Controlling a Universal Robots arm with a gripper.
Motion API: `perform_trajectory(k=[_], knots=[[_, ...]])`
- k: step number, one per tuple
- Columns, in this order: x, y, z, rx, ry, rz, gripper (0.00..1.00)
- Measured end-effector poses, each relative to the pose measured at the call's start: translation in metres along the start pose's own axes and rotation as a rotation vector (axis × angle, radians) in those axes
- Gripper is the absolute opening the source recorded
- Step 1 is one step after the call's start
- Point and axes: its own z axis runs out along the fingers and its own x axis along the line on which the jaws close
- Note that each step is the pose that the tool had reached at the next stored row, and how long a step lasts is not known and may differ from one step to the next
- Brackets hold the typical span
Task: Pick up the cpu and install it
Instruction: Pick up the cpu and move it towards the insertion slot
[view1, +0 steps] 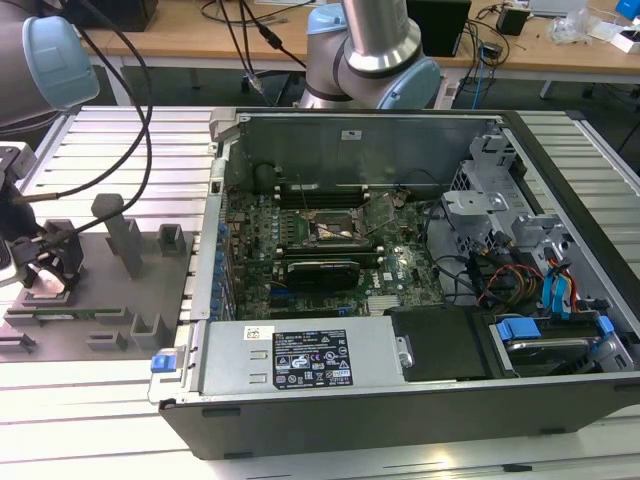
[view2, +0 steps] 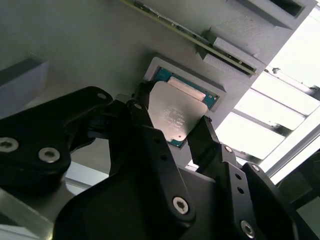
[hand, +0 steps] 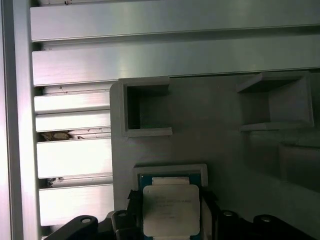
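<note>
While low over the grey moulded holder tray (view1: 105, 285), brackets the small flat square silvery cpu (view2: 177, 107), seated in its pocket, with black gripper (view2: 171, 116) jaws at two opposite edges, pressing or not cannot tell; pick-up step, likely needing an even squeeze.

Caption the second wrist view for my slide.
Gripper straddling the cpu, seated in a grey tray's square pocket.

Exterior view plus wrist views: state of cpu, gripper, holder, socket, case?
cpu: in the holder's recess, metal top up.
gripper: right at the cpu, over the holder.
holder: cpu recess occupied, two nearby pockets empty.
socket: looks open, no chip in it.
PC case: on its side, side panel off.
</note>
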Motion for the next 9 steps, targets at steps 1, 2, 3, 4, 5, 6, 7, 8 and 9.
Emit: perform_trajectory(k=[1, 2, 3, 4, 5, 6, 7, 8, 9], knots=[[0.0, 0.0, 0.0001, -0.0001, 0.0, 0.0, 0.55], [0.0, 0.0, 0.0001, 0.0, 0.0, 0.0, 0.55], [0.0, 0.0, 0.0001, 0.0, -0.0001, 0.0, 0.55], [0.0, 0.0, 0.0002, 0.0, -0.0001, 0.0, 0.55], [0.0, 0.0, 0.0002, 0.0, -0.0001, 0.0, 0.55], [0.0, 0.0, 0.0001, 0.0, -0.0001, 0.0, 0.55], [-0.0001, 0.0001, -0.0014, -0.0004, -0.0007, 0.0, 0.55], [-0.0001, 0.0002, -0.0041, -0.0001, -0.0002, 0.0, 0.55], [-0.0001, 0.0003, -0.0059, -0.0001, -0.0002, 0.0, 0.55]])
